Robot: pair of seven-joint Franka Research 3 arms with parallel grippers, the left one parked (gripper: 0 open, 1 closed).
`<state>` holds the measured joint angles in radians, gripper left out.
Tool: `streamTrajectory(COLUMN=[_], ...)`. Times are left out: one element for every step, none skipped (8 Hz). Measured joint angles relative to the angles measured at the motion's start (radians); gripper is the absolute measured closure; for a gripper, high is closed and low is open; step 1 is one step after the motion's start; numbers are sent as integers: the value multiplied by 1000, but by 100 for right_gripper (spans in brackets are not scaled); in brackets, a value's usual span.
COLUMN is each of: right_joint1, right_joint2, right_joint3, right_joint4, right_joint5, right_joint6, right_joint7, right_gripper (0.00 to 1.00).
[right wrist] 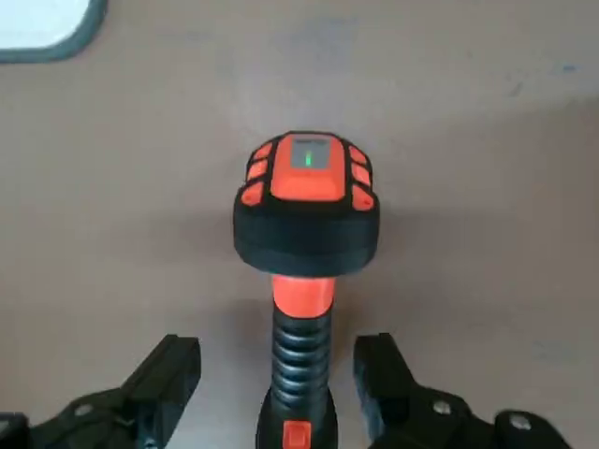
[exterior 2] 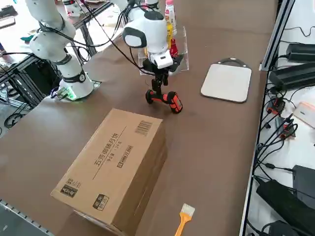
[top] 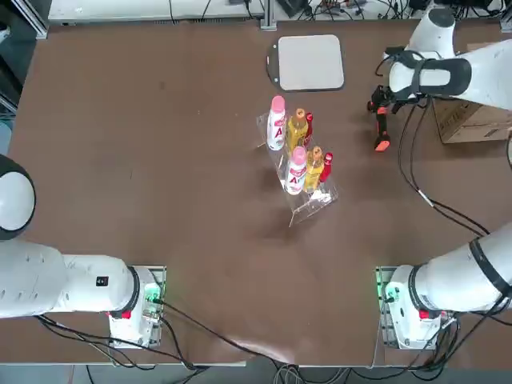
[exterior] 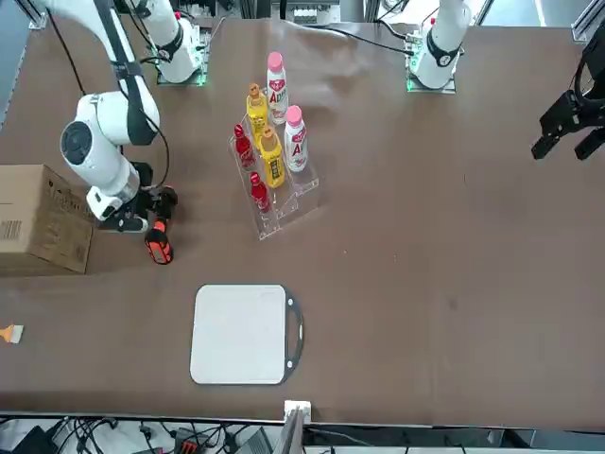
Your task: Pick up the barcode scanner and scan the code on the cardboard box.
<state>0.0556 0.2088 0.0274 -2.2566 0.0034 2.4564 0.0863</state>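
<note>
Far-middle of bench [top: 184,240], L to R: clear holder [top: 314,205] w/ red, yellow & pink-capped bottles [top: 294,170]; flat pad [top: 310,62], just beyond. Next, barcode scanner [right wrist: 307,215], its handle btwn the fingers of the R end effector [right wrist: 277,346], which is wide open w/ a gap on each side, nothing gripped. Far R, cardboard box [top: 474,124], near scanner but apart.

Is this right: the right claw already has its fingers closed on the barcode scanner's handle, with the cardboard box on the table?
Not quite: the right claw is open, its fingers apart on either side of the barcode scanner's handle, as the right wrist view shows.
</note>
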Motion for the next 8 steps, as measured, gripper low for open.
streamTrajectory(right_joint1=[0,0,0,0,0,0,0,-1], right_joint2=[11,21,29,41,53,67,81,90], right_joint3=[0,0,0,0,0,0,-1,-2], right_joint4=[-2,-5,-9,-14,-19,-22,-24,-27], right_joint5=[0,0,0,0,0,0,0,0], right_joint6=[0,1,2,9,19,28,38,43], right_joint7=[0,0,0,0,0,0,0,0], right_gripper=[0,0,0,0,0,0,0,0])
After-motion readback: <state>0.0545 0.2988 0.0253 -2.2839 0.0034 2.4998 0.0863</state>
